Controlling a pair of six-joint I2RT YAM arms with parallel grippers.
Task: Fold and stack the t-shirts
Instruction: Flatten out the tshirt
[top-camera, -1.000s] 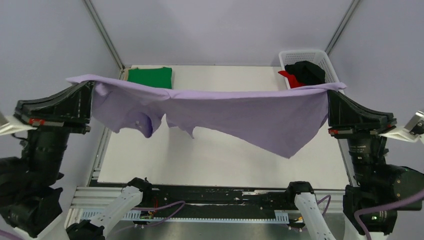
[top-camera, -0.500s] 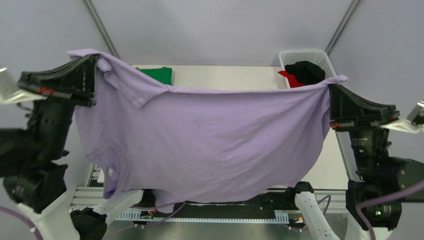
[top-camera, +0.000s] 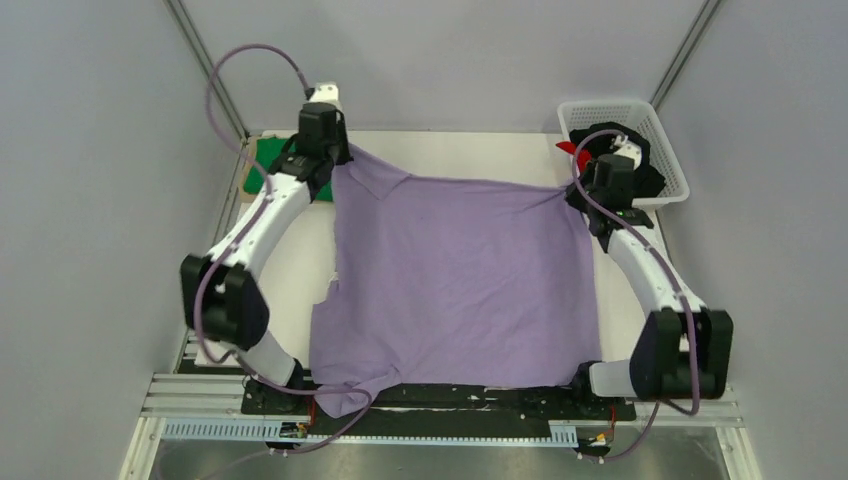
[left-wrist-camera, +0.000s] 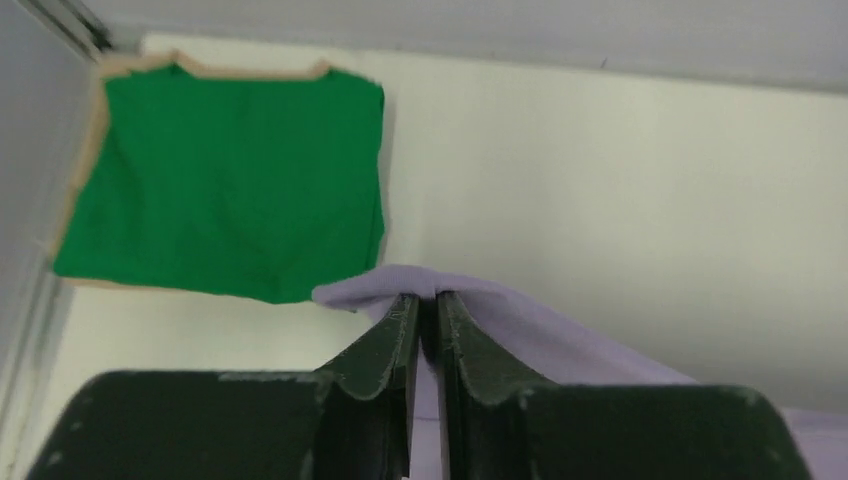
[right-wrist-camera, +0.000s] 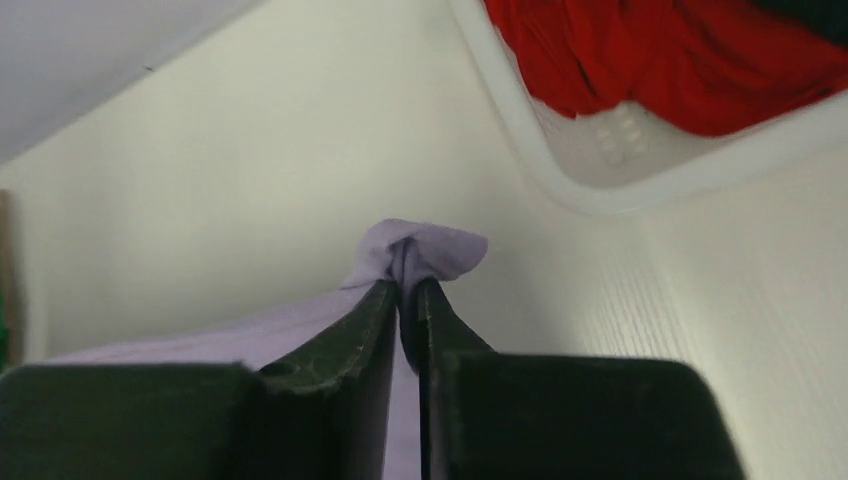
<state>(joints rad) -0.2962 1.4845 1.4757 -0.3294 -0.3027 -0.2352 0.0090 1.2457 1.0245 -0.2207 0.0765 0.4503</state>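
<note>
Lilac collared shirt (top-camera: 460, 270) is being lowered onto the table, unfolded; left gripper (left-wrist-camera: 428, 305) and right gripper (right-wrist-camera: 405, 290) each pinch a far corner. Green shirt (left-wrist-camera: 220, 180) folded far-left. Red shirt (right-wrist-camera: 660, 60) and black shirt (top-camera: 650, 172) wait in basket (top-camera: 590, 110)

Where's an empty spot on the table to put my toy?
Bare table shows behind the purple shirt, between the green shirt and the basket. A thin strip runs along the left. The middle is all covered.
</note>
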